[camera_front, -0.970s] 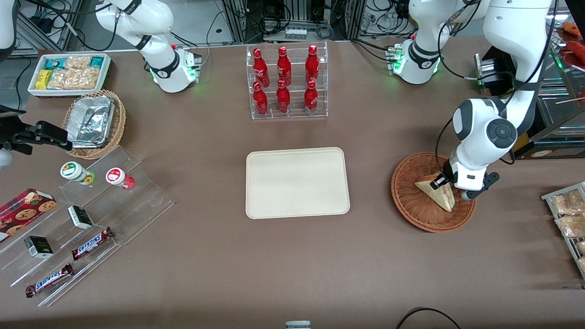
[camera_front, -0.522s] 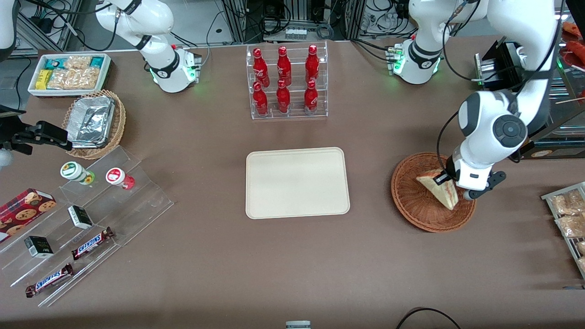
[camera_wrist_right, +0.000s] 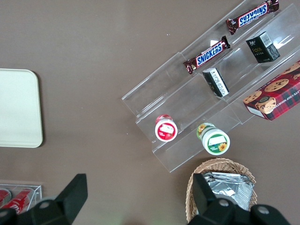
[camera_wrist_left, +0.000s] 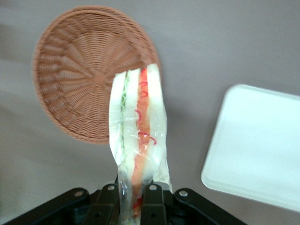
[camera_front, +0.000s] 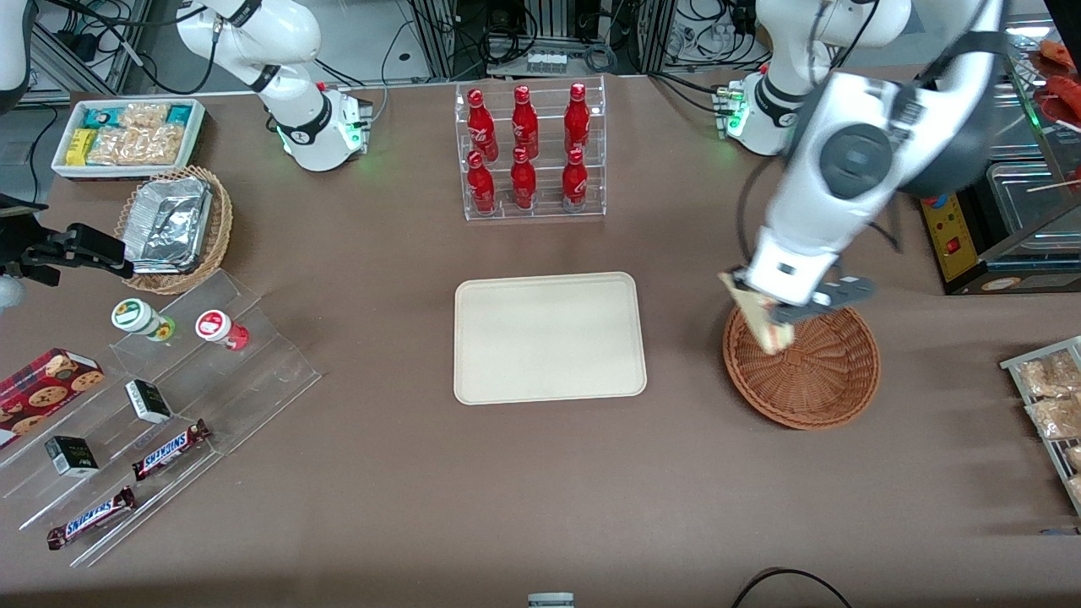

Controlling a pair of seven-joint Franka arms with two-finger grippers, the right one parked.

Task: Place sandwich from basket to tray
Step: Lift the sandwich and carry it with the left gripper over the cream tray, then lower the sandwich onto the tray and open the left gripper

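Brown tabletop holds the tray (camera_front: 549,336) and, toward the working arm's end, the basket (camera_front: 815,371). Above the basket's tray-side rim, the gripper (camera_front: 764,306) clamps the sandwich (camera_wrist_left: 138,129), lifted clear.

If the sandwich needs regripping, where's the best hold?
Across the two flat bread faces near the wide crust end, from above. The end effector already pinches the sandwich like that above the basket; the wedge is thin and its faces are parallel.

White rounded arm links with dark grey joint discs, black cable, black-fingered hand (camera_front: 773,314).
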